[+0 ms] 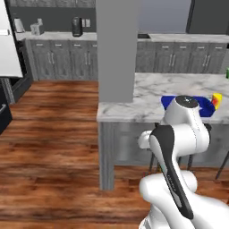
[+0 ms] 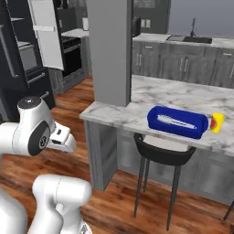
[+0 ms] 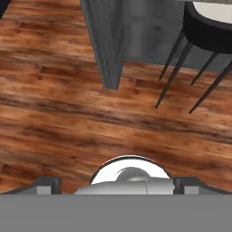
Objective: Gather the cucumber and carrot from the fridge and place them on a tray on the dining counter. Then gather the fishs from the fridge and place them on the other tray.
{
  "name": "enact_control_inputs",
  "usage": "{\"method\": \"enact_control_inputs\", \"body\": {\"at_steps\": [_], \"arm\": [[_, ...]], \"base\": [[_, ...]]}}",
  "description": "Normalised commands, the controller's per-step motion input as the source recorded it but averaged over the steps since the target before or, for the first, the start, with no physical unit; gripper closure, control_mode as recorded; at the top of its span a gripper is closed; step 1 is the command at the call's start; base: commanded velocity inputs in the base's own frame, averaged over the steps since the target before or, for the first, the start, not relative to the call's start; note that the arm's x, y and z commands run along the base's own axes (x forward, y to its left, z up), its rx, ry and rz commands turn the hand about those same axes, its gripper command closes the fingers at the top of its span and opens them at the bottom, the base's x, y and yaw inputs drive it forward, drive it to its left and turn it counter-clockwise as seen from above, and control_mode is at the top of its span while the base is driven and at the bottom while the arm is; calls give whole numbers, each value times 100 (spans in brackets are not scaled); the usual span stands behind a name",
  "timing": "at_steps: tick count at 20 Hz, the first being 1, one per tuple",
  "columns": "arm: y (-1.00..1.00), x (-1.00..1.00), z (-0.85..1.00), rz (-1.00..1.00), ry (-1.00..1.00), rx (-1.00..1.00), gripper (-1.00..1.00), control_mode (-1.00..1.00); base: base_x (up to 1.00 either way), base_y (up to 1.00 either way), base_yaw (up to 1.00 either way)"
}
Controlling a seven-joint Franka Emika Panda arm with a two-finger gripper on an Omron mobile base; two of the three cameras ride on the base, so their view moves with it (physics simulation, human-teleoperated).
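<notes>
The white arm was folded low over the base, with the tool (image 3: 116,183) pointing down at the brown wooden plank floor (image 3: 68,122). Its two dark tips sat far apart at the bottom of the hand view, so the tool was released and carried nothing.

Just beyond the arm stood a black round-seated stool (image 2: 164,148), tucked under the long white-and-grey veined marble tabletop (image 2: 183,98). On that tabletop lay the shallow deep-blue rectangular tray (image 2: 178,121), and a slim pair of silver-grey tongs (image 2: 172,121) lay along its floor. A small yellow-and-red object (image 2: 217,122) sat just beside the tray's far end; it was too small to identify, though it may have been the red-orange fish.

Further off, past the grey square pillar (image 2: 109,50), the tall black fridge (image 2: 13,59) stood with its light grey inner door (image 2: 45,32) swung open.

Judging from the empty tool and the tray holding only tongs, the step in hand was probably the trip back to the fridge. To do it well, the arm should be kept tucked while the base turned, clear of the stool and pillar. The base should stop square to the open shelves, and the tool should approach wide and level.
</notes>
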Motion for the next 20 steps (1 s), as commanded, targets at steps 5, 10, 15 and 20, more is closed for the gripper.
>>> {"method": "enact_control_inputs", "body": {"at_steps": [5,10,15,20], "arm": [[0,0,0,0,0,0,-100,100],[0,0,0,0,0,0,-100,100],[0,0,0,0,0,0,-100,100],[0,0,0,0,0,0,-100,100]], "base": [[39,88,22],[89,58,10],[89,43,5],[67,22,0]]}}
